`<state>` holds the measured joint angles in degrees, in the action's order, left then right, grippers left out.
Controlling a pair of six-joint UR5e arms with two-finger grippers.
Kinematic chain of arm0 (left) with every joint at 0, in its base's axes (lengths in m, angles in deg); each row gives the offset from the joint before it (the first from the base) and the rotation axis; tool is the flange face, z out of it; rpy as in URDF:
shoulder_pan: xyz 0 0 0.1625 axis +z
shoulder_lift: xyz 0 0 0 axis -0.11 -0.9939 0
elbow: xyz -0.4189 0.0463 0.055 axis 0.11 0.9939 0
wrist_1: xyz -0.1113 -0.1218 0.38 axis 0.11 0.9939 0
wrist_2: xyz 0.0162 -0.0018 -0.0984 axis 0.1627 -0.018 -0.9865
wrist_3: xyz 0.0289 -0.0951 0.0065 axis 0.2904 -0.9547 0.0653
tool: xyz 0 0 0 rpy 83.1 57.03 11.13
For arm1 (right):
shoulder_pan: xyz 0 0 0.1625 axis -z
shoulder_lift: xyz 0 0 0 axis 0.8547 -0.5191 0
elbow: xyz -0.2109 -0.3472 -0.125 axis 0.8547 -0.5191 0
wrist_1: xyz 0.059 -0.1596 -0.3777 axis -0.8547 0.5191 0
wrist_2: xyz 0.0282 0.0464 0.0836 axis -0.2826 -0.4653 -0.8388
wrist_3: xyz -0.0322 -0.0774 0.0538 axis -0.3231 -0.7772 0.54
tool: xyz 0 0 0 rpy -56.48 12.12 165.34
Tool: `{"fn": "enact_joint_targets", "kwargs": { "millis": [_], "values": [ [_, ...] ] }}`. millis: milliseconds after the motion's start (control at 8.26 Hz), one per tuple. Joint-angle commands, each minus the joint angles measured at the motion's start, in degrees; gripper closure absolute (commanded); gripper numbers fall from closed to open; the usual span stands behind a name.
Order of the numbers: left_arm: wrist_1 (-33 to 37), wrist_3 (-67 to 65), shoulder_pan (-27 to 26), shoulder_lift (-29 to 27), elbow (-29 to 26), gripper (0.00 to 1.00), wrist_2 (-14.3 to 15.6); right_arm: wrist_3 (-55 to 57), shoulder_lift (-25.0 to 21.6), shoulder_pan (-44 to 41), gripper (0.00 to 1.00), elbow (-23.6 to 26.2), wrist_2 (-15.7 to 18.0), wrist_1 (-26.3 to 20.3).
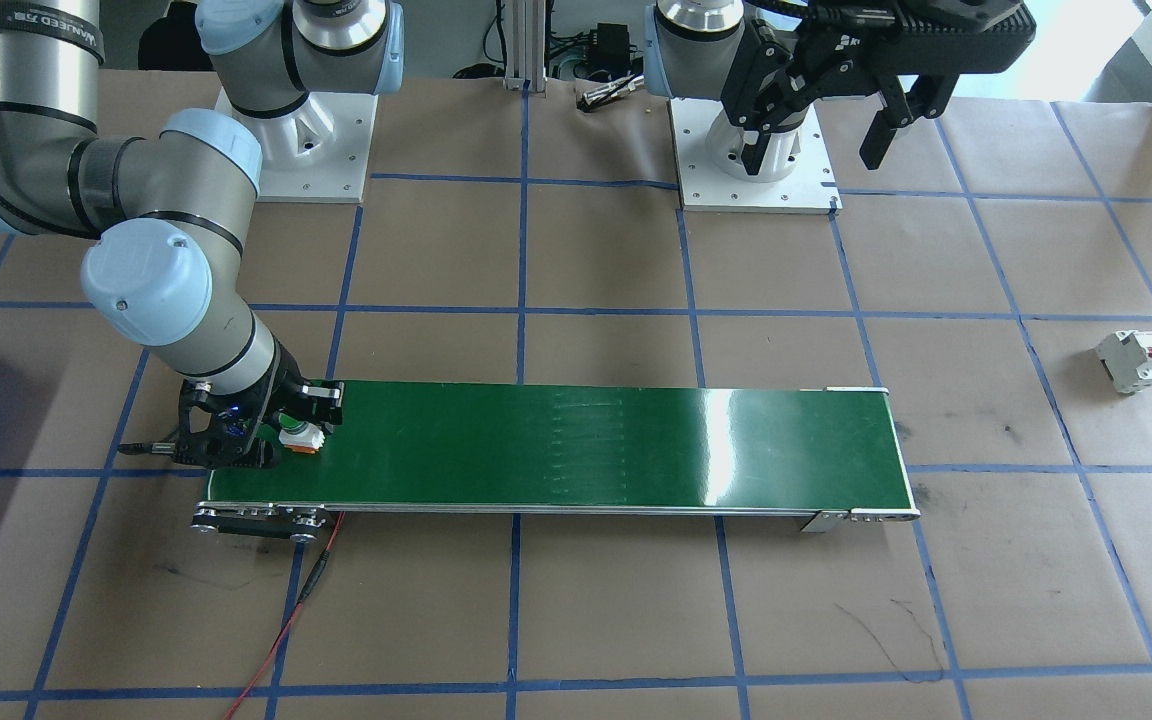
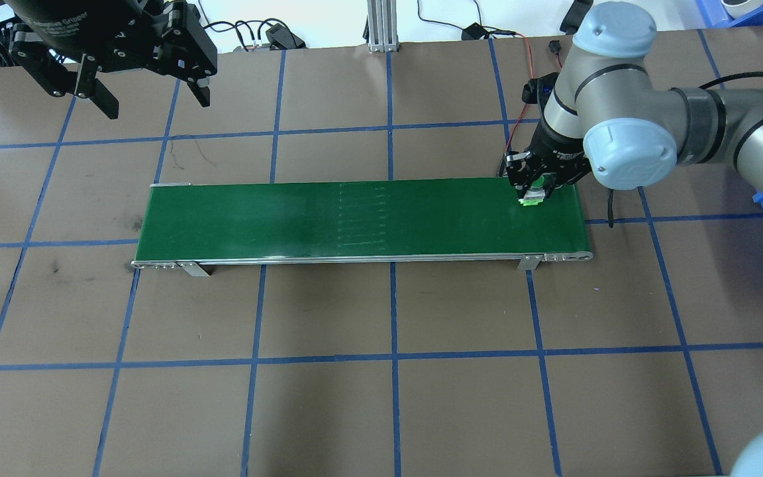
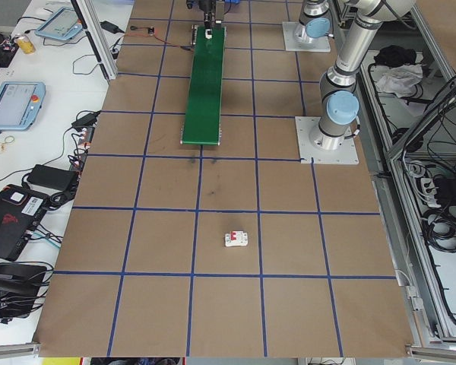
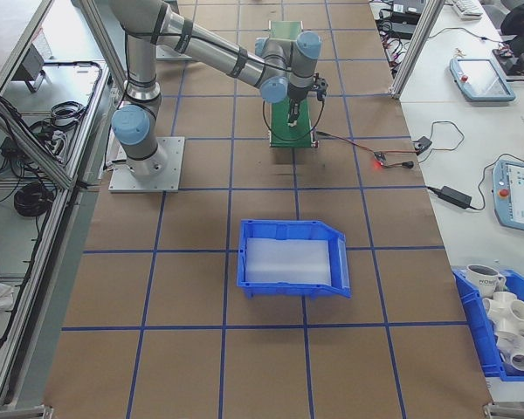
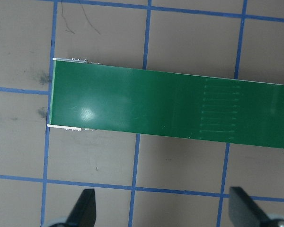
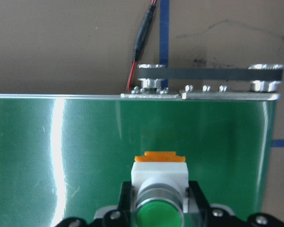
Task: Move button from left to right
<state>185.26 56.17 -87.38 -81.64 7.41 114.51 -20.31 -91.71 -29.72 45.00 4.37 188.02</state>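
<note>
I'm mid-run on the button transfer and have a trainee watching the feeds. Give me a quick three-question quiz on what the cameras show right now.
1. True or false: the right gripper is shut on the small green-capped push-button with white body and orange base.
2. Which end of the long green conveyor belt does the button sit over? A) the end on the robot's left B) the middle C) the end on the robot's right
3. Fill in: the left gripper hangs above the table with its jaws ____ and holds nothing.

Key: 1 true; 2 C; 3 open. Bonus fact: the white boxy circuit breaker with red levers lies on the brown paper, off the belt, beyond its end on the robot's left.
</note>
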Motion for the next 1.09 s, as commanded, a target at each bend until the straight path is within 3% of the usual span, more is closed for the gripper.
{"fn": "enact_joint_targets", "kwargs": {
  "millis": [0, 363, 726, 968],
  "values": [
    [0.0, 0.0, 0.0, 0.0, 0.1, 0.00, 0.0, -5.6, -1.4, 2.9, 0.62, -4.5, 3.6, -0.8],
    [0.0, -0.1, 0.0, 0.1, 0.1, 0.00, 0.0, -19.9, -5.6, 11.7, 0.58, -5.1, 3.6, -5.1],
    [0.0, -0.1, 0.0, -0.1, 0.1, 0.00, -0.4, -46.1, -7.5, 26.1, 0.57, -6.1, 3.7, -8.9],
    [-0.3, 0.3, 0.0, -0.1, 1.2, 0.00, 0.0, -62.3, -6.8, 35.0, 0.57, -6.1, 2.9, -8.3]
  ]
}}
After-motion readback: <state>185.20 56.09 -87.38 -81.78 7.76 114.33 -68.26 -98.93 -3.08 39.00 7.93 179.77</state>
